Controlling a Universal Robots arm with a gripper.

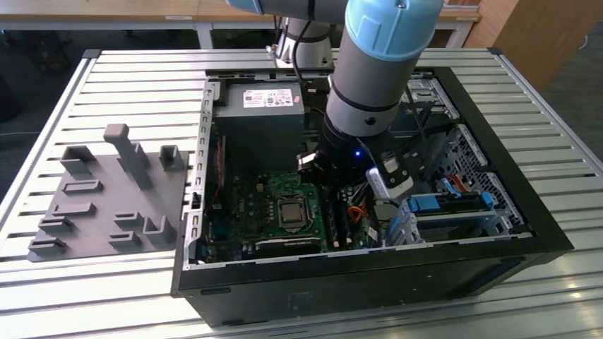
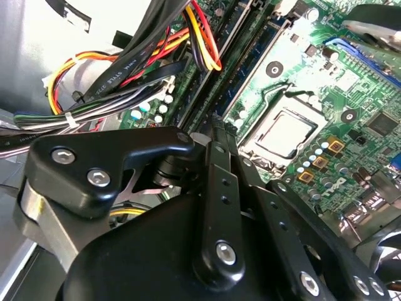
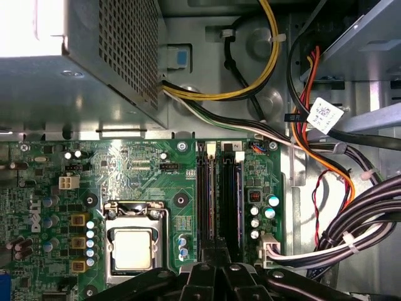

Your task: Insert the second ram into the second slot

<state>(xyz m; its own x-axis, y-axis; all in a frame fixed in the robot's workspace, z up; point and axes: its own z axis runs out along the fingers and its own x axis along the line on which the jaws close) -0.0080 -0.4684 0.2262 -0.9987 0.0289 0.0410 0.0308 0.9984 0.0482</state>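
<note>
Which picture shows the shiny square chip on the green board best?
The first wrist view: the square chip faces the camera, unblocked. The second wrist view shows it tilted. In the exterior view it is small, beside the arm.

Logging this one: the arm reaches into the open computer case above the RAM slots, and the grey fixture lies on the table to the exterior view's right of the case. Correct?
No. The exterior view shows the grey fixture to its left of the computer case, not its right. The rest holds: the arm reaches into the case above the RAM slots.
</note>
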